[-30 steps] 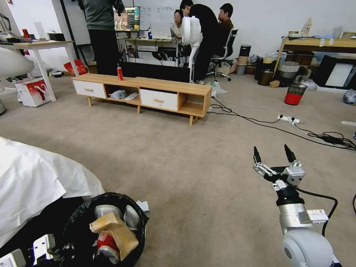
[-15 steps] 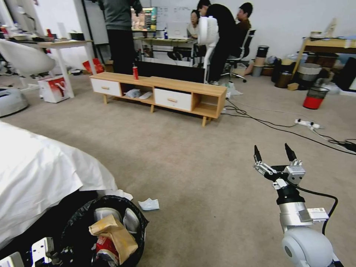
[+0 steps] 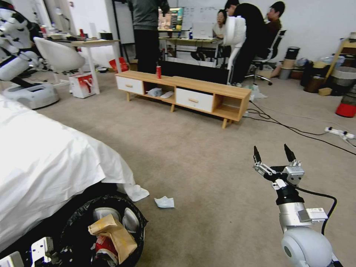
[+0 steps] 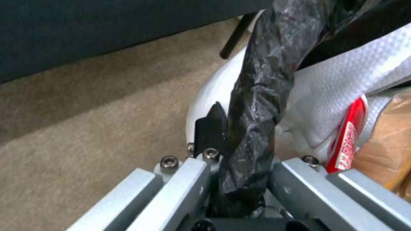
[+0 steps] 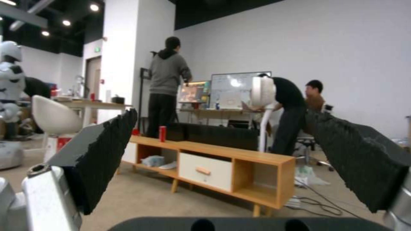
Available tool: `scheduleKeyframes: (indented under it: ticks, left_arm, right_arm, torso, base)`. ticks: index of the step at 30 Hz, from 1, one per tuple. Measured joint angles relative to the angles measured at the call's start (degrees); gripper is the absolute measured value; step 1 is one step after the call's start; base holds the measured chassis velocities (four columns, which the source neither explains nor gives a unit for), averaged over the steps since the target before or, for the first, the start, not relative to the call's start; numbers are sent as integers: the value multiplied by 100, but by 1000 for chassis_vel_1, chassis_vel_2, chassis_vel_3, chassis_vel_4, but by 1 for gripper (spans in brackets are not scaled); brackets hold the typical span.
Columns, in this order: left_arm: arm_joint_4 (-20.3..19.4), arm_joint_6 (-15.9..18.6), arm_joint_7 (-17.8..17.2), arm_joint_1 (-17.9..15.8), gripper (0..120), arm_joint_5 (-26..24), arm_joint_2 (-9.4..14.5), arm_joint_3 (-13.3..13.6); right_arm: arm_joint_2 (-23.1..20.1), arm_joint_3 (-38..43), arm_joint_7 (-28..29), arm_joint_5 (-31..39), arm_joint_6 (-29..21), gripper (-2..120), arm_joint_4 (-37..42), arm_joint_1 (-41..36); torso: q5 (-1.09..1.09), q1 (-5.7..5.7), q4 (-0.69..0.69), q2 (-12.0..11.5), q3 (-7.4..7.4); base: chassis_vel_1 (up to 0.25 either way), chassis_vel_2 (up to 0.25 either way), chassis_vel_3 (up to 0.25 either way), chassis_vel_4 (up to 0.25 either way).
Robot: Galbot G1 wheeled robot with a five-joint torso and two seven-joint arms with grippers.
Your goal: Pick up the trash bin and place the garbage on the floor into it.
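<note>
At the near left of the head view, the trash bin (image 3: pixel 105 231) hangs from the left gripper (image 4: pixel 240 166), whose jaws are clamped on the bin's rim and on the crinkly black bag (image 4: pixel 257 96) that lines it. The bin is round, with a smooth pale wall (image 4: pixel 205 93), and it already holds a tan folded cardboard piece (image 3: pixel 113 231), a red wrapper (image 3: pixel 105 243) and some soft white tissue (image 4: pixel 338 96).

The right gripper (image 3: pixel 273 157) is raised over the floor (image 3: pixel 207 163) at the near right, with its two dark pointed fingers spread apart and nothing between them.

The step in hand seems to be the collecting of the remaining garbage. A small white paper scrap (image 3: pixel 164 202), thin and creased, lies on the short-pile beige carpet just to the right of the bin, near the hem of a white cloth (image 3: pixel 48 163). The next move probably calls for the empty gripper to come down to the left and pinch this scrap. It is light and flat, so the fingers must close low, nearly touching the carpet.
</note>
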Motion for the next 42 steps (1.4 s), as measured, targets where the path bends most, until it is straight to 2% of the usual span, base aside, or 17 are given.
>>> scheduleKeyframes:
  ticks: [36, 42]
  left_arm:
    - [106, 0, 29, -10, 0, 91, 66, 88]
    - [112, 0, 33, -13, 0, 97, 63, 94]
  right_arm:
    - [12, -27, -109, -75, 58, 100, -228, 111]
    - [-2, -15, -128, -76, 70, 100, -232, 105]
  torso:
    - [0, -1, 0, 0, 0]
    - [0, -1, 0, 0, 0]
  base:
    - [5, 3, 5, 5]
    - [-76, 83, 80, -87]
